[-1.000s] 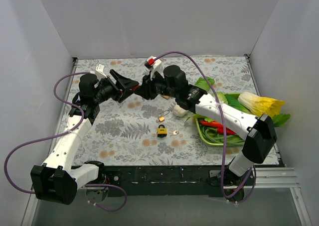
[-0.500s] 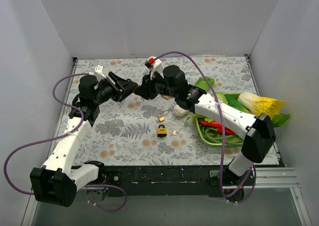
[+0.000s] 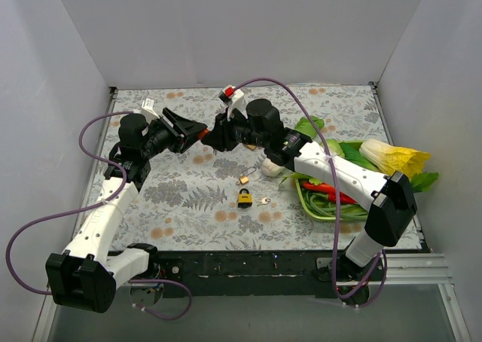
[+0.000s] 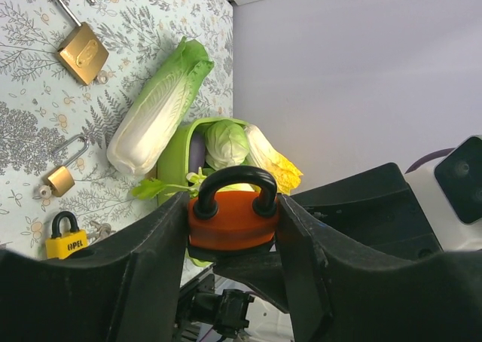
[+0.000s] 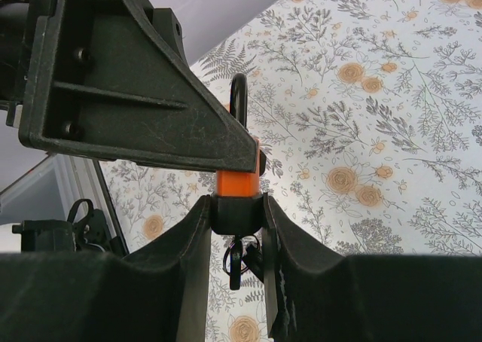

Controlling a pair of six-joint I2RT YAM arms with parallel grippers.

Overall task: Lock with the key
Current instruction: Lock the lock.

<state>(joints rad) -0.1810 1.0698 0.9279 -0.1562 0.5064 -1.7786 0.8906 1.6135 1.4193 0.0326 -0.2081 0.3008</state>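
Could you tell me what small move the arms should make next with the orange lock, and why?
I would probably close the left fingers firmly on the lock, then open the right gripper to let go of it. The left fingers press both sides of the orange lock; the right fingers clamp the black piece under it, seemingly the lock's own lower end. The shackle looks seated, so handing the lock to the left gripper is what remains.

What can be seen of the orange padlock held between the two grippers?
The orange padlock has a glossy orange body, plastic-looking, and a black shackle that looks closed. It is held above the table, the left gripper clamping its sides, the right gripper pinching its dark lower end; a small dark ring dangles beneath.
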